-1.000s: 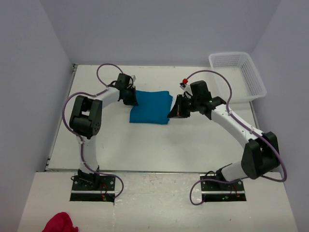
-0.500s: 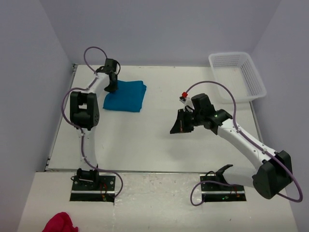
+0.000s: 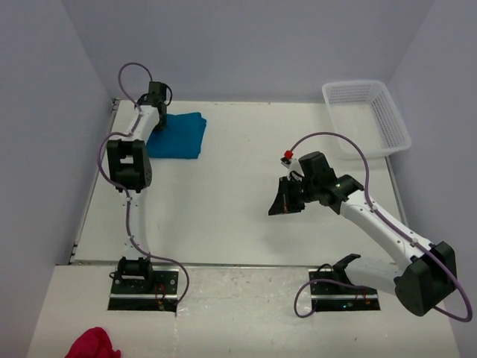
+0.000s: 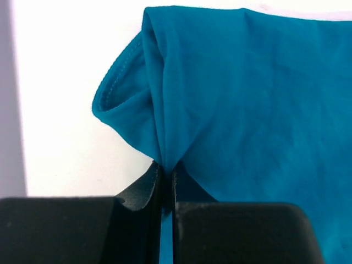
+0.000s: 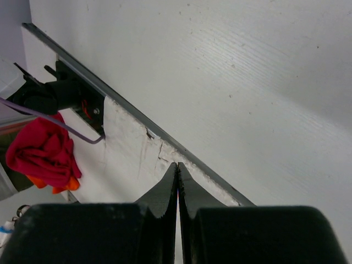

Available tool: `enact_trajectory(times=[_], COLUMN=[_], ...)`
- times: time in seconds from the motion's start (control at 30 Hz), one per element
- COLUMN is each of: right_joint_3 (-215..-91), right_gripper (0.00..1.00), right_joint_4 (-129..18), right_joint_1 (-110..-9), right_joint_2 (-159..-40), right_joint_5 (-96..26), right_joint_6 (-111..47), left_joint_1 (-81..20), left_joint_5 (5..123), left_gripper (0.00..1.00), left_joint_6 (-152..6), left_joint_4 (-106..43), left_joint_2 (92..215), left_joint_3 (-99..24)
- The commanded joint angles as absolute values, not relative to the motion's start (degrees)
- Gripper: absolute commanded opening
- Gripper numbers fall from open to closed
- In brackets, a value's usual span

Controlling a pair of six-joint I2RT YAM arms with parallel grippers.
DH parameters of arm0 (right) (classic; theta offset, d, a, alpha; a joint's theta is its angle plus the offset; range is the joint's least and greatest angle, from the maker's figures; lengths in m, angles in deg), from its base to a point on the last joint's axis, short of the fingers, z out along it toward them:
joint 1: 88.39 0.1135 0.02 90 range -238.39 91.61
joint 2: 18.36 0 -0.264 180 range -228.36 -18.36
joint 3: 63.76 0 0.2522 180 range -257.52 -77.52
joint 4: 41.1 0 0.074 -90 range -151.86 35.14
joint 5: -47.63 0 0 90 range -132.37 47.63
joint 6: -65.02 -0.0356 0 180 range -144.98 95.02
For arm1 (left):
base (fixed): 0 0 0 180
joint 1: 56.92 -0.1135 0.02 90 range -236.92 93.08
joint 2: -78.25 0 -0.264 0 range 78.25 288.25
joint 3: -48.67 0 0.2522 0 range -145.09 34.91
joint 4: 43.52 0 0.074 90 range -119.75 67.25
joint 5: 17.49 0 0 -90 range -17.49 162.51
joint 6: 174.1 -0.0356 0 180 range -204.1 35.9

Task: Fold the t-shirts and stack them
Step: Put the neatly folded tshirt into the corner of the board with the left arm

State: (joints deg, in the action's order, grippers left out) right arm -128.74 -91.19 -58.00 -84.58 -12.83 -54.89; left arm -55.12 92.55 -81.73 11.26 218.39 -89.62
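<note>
A bunched red cloth [image 3: 91, 344] lies off the table [image 3: 223, 224], on the near side of the left arm's base and well behind both grippers; it may be the next garment, though that cannot be told from here. The left gripper [image 3: 156, 123] has swung from the middle of the table out to its far left corner in the last second, dragging the folded teal t-shirt [image 3: 179, 136] with it. Its fingers [image 4: 144, 190] are pressed together on a pinch of the shirt's edge, a hemmed fold bulging just ahead and to their left, and the rest of the cloth lies flat ahead and to the right of them. This looks like parking the finished fold at a stacking spot; the pinch is not yet released. The right gripper [image 3: 282, 205], which a second ago sat at the shirt's right edge, has pulled back toward the near side and now hangs over bare table, well apart from the shirt. Its fingertips [image 5: 170, 184] are closed against each other with nothing between them, so that arm seems free for the next garment. The white basket [image 3: 367, 115] stands beyond it to the right, untouched.
</note>
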Motion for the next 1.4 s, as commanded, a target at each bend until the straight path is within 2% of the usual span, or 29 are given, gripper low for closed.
enact_trajectory(times=[0.0,0.23,1.03,1.37], right_joint_3=[-128.8,-130.2,-129.7,-129.3], right_gripper=[0.0,0.0,0.0,0.0], right_joint_4=[-92.0,-95.1,-98.1,-97.1], right_joint_1=[-57.6,-57.5,-57.5,-57.5], right_joint_2=[-83.0,-80.5,-79.1,-79.9], right_joint_5=[-12.6,-15.7,-18.0,-17.7], right_joint_6=[-54.1,-54.8,-57.9,-58.2], left_joint_1=[-56.9,-59.6,-62.6,-64.0], left_joint_5=[97.3,101.7,103.4,103.4], left_gripper=[0.0,0.0,0.0,0.0], left_joint_6=[-85.7,-90.4,-98.6,-99.7], left_joint_4=[6.2,-0.7,-15.7,-17.4], left_joint_2=[217.8,219.1,224.9,226.3], left_joint_3=[-92.8,-93.6,-97.0,-99.0])
